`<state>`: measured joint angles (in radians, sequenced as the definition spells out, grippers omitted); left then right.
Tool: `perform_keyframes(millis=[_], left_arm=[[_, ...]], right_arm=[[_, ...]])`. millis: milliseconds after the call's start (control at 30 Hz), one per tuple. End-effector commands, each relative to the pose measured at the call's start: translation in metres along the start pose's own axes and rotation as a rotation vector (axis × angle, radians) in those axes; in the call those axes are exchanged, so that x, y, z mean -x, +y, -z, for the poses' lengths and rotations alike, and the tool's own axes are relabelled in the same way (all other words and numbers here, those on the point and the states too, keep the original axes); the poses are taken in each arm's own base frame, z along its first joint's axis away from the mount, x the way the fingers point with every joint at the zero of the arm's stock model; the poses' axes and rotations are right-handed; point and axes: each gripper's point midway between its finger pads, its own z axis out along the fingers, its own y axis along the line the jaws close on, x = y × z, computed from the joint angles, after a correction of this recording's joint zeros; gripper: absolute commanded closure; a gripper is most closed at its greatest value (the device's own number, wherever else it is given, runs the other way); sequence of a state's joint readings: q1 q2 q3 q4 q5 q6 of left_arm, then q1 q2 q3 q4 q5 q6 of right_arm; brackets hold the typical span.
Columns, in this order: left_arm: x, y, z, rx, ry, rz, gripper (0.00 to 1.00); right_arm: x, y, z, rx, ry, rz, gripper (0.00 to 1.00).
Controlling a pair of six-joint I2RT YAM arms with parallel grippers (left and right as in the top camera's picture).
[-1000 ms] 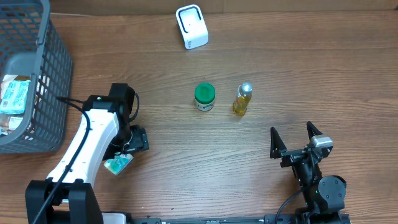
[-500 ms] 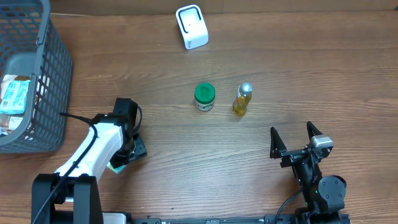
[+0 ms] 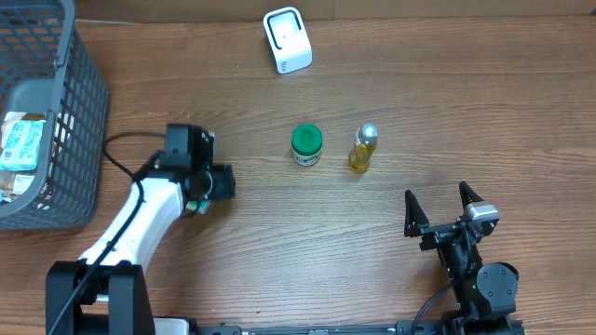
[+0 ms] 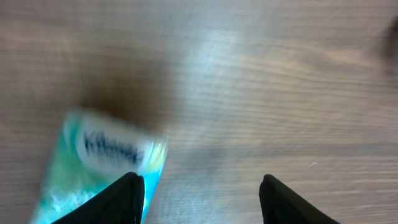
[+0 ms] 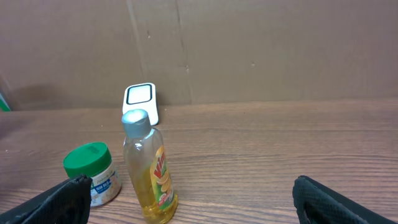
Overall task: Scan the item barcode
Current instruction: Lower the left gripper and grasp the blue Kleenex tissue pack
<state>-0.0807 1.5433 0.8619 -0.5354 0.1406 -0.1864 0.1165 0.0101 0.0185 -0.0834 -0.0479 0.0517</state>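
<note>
Both apart: left end effector (image 4: 200, 182), right end effector (image 5: 191, 183) | tissue pack (image 4: 93, 155) blurred, cut off

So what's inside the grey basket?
A pale green-and-white packet lies in the basket, with something brownish beneath it. The mesh wall and the picture's edge hide the rest.

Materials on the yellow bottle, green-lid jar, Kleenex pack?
Yellow bottle: likely clear glossy plastic, liquid shows through; silvery cap. Green-lid jar: white plastic-looking body, matte green cap. Kleenex pack: probably soft printed film, faint sheen; view is blurred.
</note>
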Motion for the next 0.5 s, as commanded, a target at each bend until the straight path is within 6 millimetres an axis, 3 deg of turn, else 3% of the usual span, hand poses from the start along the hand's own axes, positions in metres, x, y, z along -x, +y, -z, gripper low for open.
perform_keyframes(millis=[0,133,200,300,467], left_arm=[[0.049,-0.019,0.039,-0.037,-0.073,-0.09,0.38],[0.063,-0.011,0.077,0.057,-0.05,-0.151,0.39],[0.06,-0.003,0.083,0.111,-0.028,-0.176,0.39],[0.043,0.005,0.079,0.143,0.048,-0.177,0.45],[-0.006,0.022,0.059,0.184,0.264,-0.193,0.63]], right_arm=[[-0.003,-0.002,0.0,-0.008,0.0,0.003,0.0],[-0.003,-0.002,0.0,-0.008,0.0,0.003,0.0],[-0.003,-0.002,0.0,-0.008,0.0,0.003,0.0],[-0.003,-0.002,0.0,-0.008,0.0,0.003,0.0],[-0.003,-0.002,0.0,-0.008,0.0,0.003,0.0]])
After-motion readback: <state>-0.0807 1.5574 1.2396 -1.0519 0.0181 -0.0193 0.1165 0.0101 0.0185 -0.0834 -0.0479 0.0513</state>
